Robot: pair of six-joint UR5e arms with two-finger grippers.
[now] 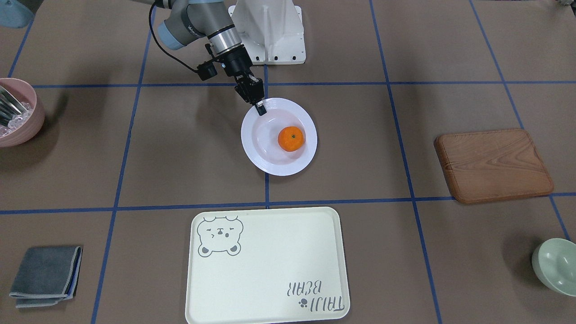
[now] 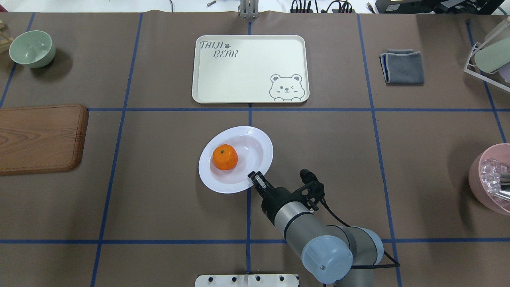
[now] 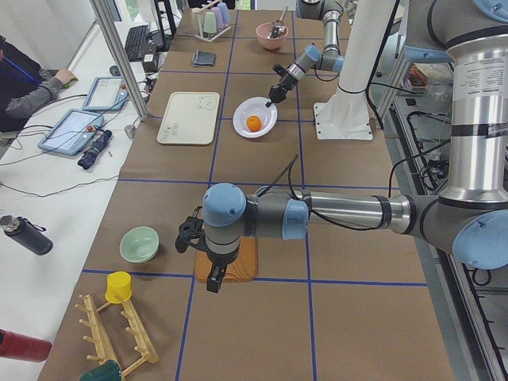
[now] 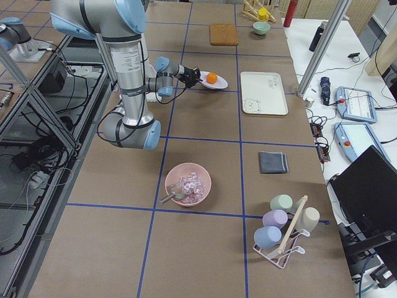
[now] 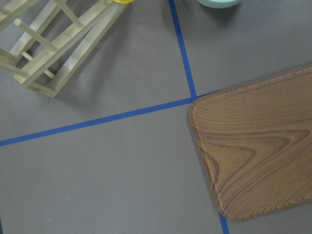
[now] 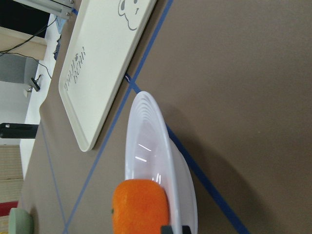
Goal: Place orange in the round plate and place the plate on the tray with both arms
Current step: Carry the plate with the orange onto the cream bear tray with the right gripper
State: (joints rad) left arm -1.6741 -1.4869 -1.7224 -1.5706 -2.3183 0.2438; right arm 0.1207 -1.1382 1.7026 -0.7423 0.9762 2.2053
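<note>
a: where's the orange (image 1: 291,138) right now?

b: sitting inside the round plate (image 1: 270,164), off-centre, toward the robot's left side. the plate is held up off the table, over a blue tape line, between the robot's base and the tray (image 1: 270,252), and apart from the tray.

a: and the right gripper (image 1: 260,109)?

b: it's at the plate's rim nearest the robot, fingers pinched on that ridged edge. the wrist view shows a black fingertip (image 6: 175,229) against the rim beside the orange.

a: left gripper (image 3: 214,279)?

b: far down the table, hanging over the wooden board (image 5: 258,156). it's open.
</note>
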